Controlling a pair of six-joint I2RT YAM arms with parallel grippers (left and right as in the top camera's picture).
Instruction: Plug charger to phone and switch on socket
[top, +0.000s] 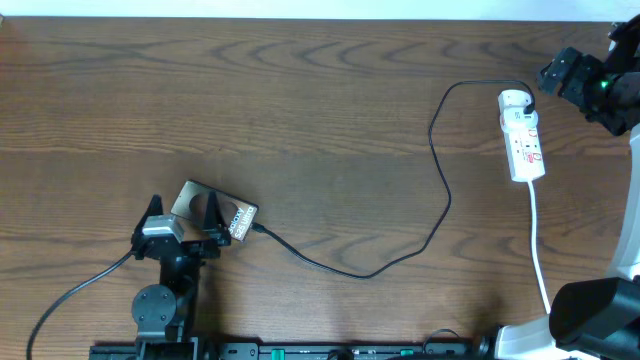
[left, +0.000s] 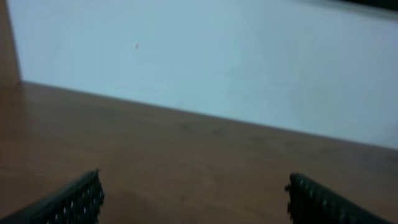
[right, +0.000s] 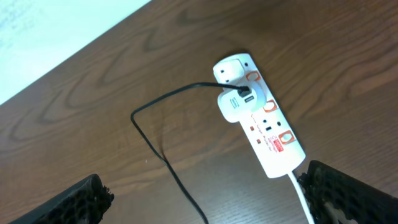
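left gripper (left: 194, 190) jaws wide, table's (left: 186, 149) far edge ahead, right gripper (right: 202, 186) jaws wide, socket (right: 264, 127) just ahead, charger (right: 244, 94) cable between

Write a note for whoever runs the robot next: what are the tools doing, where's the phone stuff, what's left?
The left tool is open and empty, over the phone.
The right tool is open and empty, above the power strip.
The cable runs from the adapter in the strip to the phone's edge; it looks plugged in, not certain.
Left to do: press the strip's switch. Whether it is already on, cannot tell.
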